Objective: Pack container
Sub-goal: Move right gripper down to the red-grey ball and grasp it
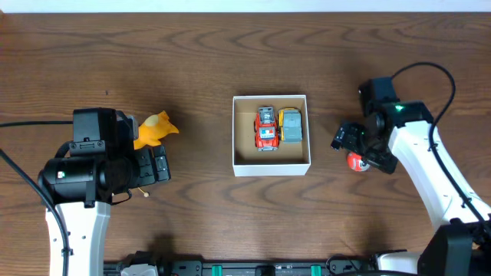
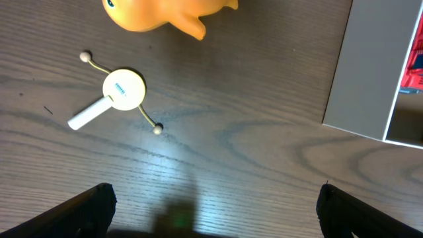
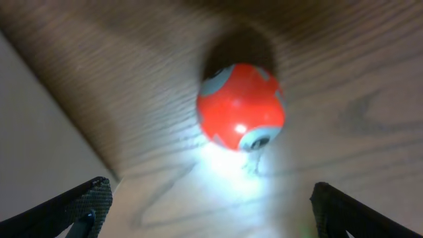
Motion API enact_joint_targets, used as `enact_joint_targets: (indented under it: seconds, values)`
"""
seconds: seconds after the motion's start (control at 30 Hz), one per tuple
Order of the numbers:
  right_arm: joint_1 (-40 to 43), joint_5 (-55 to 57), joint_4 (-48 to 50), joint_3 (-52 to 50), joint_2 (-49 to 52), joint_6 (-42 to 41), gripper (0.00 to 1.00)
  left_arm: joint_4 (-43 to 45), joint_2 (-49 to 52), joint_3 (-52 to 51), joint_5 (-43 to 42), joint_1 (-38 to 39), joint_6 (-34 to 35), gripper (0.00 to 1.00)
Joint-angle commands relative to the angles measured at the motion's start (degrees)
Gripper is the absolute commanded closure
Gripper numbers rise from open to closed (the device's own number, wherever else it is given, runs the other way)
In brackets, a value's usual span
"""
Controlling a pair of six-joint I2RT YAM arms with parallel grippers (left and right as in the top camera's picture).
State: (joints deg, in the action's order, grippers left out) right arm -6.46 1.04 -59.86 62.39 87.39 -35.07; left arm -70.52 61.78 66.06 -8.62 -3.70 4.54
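The container, a white-walled square box with a brown inside, sits mid-table and holds a red toy car and a yellow-grey toy car. Its white wall shows in the left wrist view. An orange toy lies left of the container and shows in the left wrist view. A small white rattle drum lies beside it. My left gripper is open above bare wood near them. A red ball lies right of the container, also seen overhead. My right gripper is open just above it.
The wooden table extends all around. The left arm's body hides part of the table left of the container. The right arm reaches in from the lower right.
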Motion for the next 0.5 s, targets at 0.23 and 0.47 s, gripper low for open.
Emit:
enact_joint_targets:
  seconds: [0.23, 0.47]
  values:
    - [5.2, -0.5, 8.5, -7.5, -0.1, 8.2, 0.01, -0.2, 0.1, 1.0, 0.1, -0.2, 0.5, 0.02]
    - [5.2, -1.3, 15.2, -12.0, -0.1, 11.1, 0.01, -0.2, 0.1, 1.0, 0.1, -0.2, 0.5, 0.02]
